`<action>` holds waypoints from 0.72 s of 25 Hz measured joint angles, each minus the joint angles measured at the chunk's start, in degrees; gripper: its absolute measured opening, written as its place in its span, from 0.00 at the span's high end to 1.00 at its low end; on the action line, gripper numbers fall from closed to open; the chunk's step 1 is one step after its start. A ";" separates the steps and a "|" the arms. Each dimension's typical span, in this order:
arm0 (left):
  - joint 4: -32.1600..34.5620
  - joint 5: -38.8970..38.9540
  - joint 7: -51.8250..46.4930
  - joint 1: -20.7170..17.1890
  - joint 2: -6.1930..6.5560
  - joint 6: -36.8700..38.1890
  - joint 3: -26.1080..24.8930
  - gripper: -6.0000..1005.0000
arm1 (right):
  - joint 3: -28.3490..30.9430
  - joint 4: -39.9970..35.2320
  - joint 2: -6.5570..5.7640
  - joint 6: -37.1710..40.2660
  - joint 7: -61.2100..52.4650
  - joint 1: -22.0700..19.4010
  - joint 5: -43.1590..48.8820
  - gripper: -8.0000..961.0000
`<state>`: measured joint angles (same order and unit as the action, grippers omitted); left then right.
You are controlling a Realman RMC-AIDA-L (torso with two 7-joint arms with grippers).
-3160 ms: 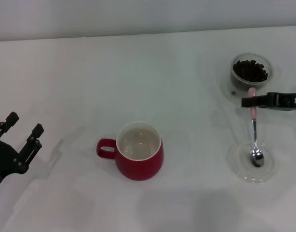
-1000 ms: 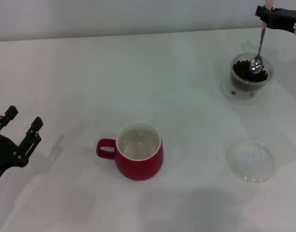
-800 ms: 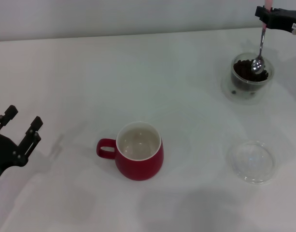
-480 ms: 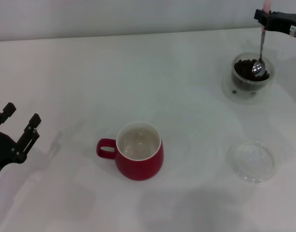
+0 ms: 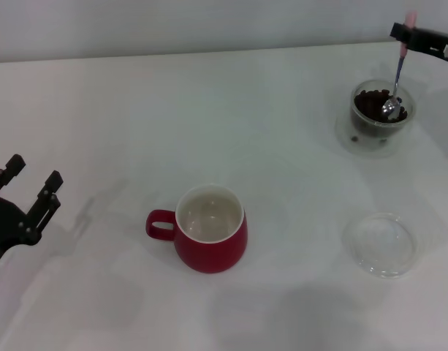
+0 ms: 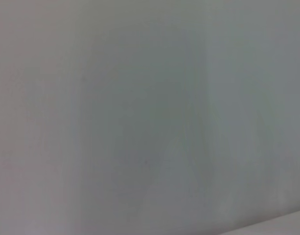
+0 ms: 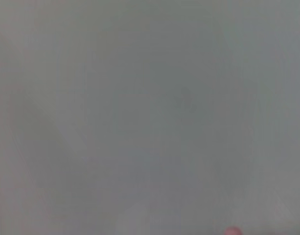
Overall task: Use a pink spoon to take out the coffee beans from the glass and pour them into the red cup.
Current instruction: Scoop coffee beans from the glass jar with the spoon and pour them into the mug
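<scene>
Hanging nearly upright, the pink spoon (image 5: 396, 77) has its silver bowl down among the coffee beans (image 5: 375, 104) inside the glass (image 5: 380, 111), which sits toward two o'clock on the white surface (image 5: 209, 110). The right tool (image 5: 403, 31) is closed on the spoon's pink handle end, at the upper right edge of the head view. Half a second ago the spoon's bowl sat slightly higher on the beans; it now reaches a little deeper, toward the near side of the glass, and the tool has shifted slightly toward three o'clock. About three seconds ago the spoon lay with its bowl in the shallow clear dish (image 5: 379, 243), which now sits bare at four o'clock, well apart from the glass.

Near the middle of the surface, toward six o'clock, the red cup (image 5: 209, 227) stands upright with its handle pointing to nine o'clock and its white inside showing; it has not moved. The left tool (image 5: 30, 190) rests at nine o'clock, fingers spread apart and gripping nothing, in about the same place as before. The right wrist view shows only a pink tip (image 7: 232, 231) at its edge.
</scene>
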<state>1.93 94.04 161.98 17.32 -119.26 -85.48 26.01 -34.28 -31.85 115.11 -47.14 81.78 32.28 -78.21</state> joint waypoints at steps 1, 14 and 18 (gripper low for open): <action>0.00 0.00 0.00 0.00 0.00 0.00 0.00 0.41 | 0.01 0.36 -0.14 0.10 -0.78 -0.01 0.03 0.84; 0.09 0.00 0.00 -0.01 0.00 0.55 0.00 0.41 | -0.09 4.60 -2.56 -1.73 -11.45 -0.38 0.32 0.84; 0.10 0.00 0.00 -0.01 0.00 0.59 0.00 0.41 | 0.05 5.94 -2.92 -2.14 -13.02 -0.34 0.02 0.84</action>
<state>2.03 94.04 161.98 17.31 -119.27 -84.88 26.01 -34.23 -25.90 112.20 -49.28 68.75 31.94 -78.19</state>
